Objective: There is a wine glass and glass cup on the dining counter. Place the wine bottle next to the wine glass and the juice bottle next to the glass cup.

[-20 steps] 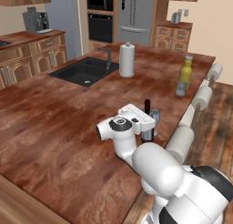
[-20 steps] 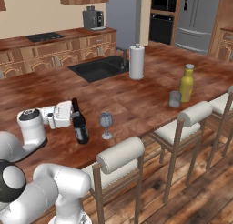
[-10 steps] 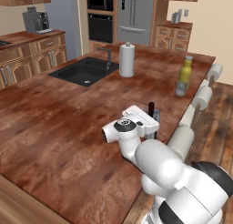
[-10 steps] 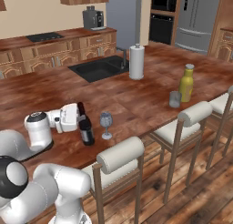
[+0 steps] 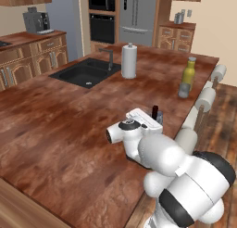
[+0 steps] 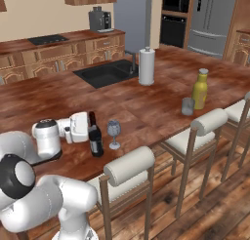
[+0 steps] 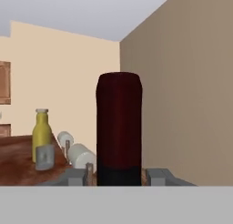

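Left base view: arm and hand shifted forward and to the right against the half-second-old picture, toward the seat-side edge of the dining counter. Gripper hidden behind the white hand here; red top of the wine bottle poking up just beyond it, wine glass just beside. Juice bottle far up the same edge, upright, glass cup just in front of it.

Right base view: bottle carried along with the hand, now nearer the wine glass than a second ago. Gripper clamped on the upper body of the wine bottle, bottle upright, base at or just above the wood — cannot tell which. Small gap left between bottle and glass, not touching. Juice bottle and glass cup close together, apparently already paired. Judgement: wine half nearly finished; set-down and release remaining.

Hand view: dark red neck of the wine bottle dead centre, upright, black body starting low down, held between the two finger tips. Slim, almost black, smooth glass; likely bottom-heavy, so a level release advisable. Juice bottle and glass cup in the background at left.
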Motion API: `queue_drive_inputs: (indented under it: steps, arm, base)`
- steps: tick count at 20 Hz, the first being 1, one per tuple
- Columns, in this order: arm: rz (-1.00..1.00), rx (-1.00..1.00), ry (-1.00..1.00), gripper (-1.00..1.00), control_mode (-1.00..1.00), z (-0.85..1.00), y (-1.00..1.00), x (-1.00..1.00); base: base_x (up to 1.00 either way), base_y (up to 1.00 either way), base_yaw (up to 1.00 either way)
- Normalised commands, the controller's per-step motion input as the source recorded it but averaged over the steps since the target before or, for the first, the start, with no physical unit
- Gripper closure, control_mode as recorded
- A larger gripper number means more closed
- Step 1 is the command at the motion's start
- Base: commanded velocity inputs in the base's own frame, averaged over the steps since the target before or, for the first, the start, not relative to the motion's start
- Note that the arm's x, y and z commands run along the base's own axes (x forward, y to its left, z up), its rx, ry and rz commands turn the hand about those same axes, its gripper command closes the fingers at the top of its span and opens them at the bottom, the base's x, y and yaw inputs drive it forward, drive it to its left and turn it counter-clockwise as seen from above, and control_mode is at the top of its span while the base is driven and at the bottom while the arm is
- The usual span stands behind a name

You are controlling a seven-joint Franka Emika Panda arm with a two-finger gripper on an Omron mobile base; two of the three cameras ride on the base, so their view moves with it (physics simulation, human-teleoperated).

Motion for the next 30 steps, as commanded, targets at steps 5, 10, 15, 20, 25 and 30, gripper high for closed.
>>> queue_drive_inputs:
  steps: [5,10,15,20,25,30]
  arm:
    - [0.00,0.05,0.00,1.00,-1.00,-0.23,0.00,0.10]
    - [0.00,0.03,-0.01,1.00,-1.00,-0.20,-0.02,0.14]
    - [0.00,0.00,-0.03,1.00,-1.00,-0.13,-0.05,0.14]
    - [0.00,0.00,-0.07,1.00,-1.00,-0.05,-0.05,0.12]
    - [0.00,0.00,-0.08,1.00,-1.00,-0.03,-0.06,0.12]
    - [0.00,0.00,-0.07,1.00,-1.00,-0.22,-0.07,0.09]
  base:
    - [0.00,0.00,0.00]
    - [0.00,0.00,0.00]
    - [0.00,0.00,0.00]
    - [0.00,0.00,0.00]
    - [0.00,0.00,0.00]
    - [0.00,0.00,0.00]
